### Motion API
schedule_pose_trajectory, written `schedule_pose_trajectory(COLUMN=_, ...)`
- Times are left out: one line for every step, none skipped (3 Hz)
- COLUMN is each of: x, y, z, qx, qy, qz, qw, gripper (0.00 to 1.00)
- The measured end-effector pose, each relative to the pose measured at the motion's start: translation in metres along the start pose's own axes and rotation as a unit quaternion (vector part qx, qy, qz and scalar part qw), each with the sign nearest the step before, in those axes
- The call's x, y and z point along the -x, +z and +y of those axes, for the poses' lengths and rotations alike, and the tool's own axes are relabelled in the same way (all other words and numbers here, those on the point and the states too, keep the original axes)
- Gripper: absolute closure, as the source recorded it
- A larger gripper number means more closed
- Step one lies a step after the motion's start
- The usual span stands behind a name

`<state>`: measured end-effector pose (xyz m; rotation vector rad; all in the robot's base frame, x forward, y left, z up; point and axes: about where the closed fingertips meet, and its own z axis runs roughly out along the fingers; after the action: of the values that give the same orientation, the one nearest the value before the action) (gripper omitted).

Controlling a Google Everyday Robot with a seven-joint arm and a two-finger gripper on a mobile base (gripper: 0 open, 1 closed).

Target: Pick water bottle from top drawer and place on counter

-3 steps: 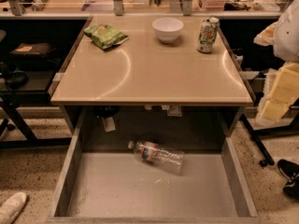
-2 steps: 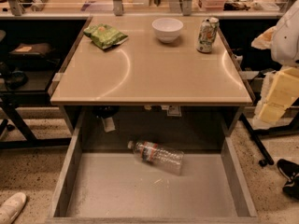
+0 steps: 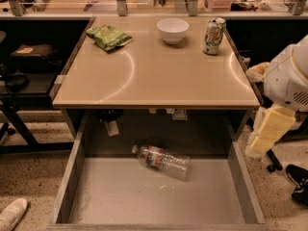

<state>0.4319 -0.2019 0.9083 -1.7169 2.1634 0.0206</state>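
Observation:
The water bottle lies on its side on the grey bottom of the open top drawer, near the back, white cap pointing left. The beige counter sits above the drawer's back part. My gripper is the cream-coloured end of the white arm at the right. It hangs outside the drawer's right wall, level with the counter's front edge and well right of the bottle. It holds nothing that I can see.
On the counter stand a green chip bag, a white bowl and a green-white drink can. A dark chair is at the left, and shoes are on the floor at the right.
The arm and gripper have come down and a little left, toward the drawer's right side. The bottle and the counter items have not moved.

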Motion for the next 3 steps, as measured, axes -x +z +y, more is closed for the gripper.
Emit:
schedule_pose_trajectory(x=-0.010, y=0.054, z=0.010, qx=0.012, qy=0.004, qz=-0.007, qw=0.9999, gripper=0.00)
schedule_pose_trajectory(x=-0.010, y=0.054, z=0.010, qx=0.012, qy=0.004, qz=-0.007, qw=0.9999, gripper=0.00)
schedule_pose_trajectory(x=0.001, y=0.071, z=0.020, qx=0.028, qy=0.006, qz=-0.041, qw=0.9987, gripper=0.00)
